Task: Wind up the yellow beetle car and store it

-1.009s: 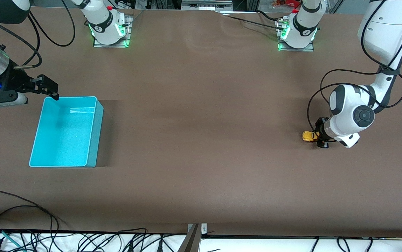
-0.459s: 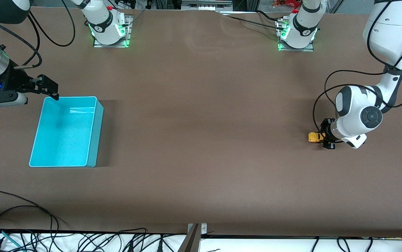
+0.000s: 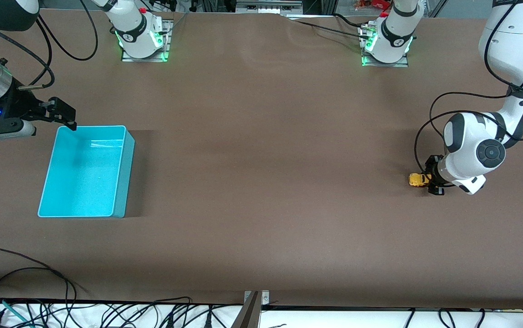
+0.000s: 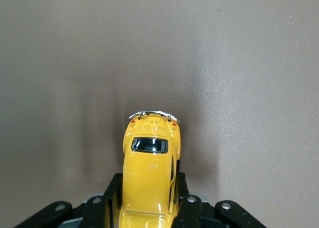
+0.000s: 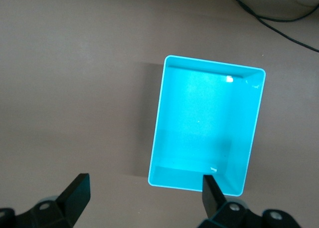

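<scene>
The yellow beetle car sits on the brown table near the left arm's end. My left gripper is low at the table and shut on the car. In the left wrist view the car sits between the black fingers, its rear window and chrome bumper pointing away from the wrist. The turquoise bin is empty at the right arm's end of the table. My right gripper is open and empty, held up over the table beside the bin's farther corner. The bin shows in the right wrist view.
Black cables lie along the table edge nearest the front camera. The two arm bases stand at the edge farthest from the front camera.
My left gripper has slid the yellow car along the table toward the left arm's end. The right arm has not moved.
</scene>
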Tool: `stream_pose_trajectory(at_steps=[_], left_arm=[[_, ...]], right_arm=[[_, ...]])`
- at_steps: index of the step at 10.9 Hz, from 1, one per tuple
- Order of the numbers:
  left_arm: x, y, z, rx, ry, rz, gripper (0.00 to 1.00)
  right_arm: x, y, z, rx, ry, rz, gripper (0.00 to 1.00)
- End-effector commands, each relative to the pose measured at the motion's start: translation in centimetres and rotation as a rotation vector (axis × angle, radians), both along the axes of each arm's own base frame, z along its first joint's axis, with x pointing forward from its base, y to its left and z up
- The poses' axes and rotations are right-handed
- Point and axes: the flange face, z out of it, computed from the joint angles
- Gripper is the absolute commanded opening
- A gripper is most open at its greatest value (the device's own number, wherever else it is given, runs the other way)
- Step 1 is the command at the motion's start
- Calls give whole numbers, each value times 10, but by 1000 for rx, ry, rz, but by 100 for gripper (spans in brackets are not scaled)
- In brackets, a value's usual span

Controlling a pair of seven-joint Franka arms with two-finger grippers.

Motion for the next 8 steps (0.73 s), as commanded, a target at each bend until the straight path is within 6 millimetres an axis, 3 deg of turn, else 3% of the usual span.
stream_pose_trajectory(at_steps=[1,3,5,6,8], left_arm=[[3,8,-56,2,23,-15,0],[8,11,-51,5,11,-8,23],[23,16,-28,14,-26,-1,82],[25,16,-18,17,-33,2,100],[28,16,-9,20,-46,6,100]], right_arm=[[2,0,5,11,-3,1,100],[2,0,5,11,-3,1,100],[2,0,5,10,-3,1,100],[2,0,5,12,-2,1,100],[2,0,5,12,-2,1,100]])
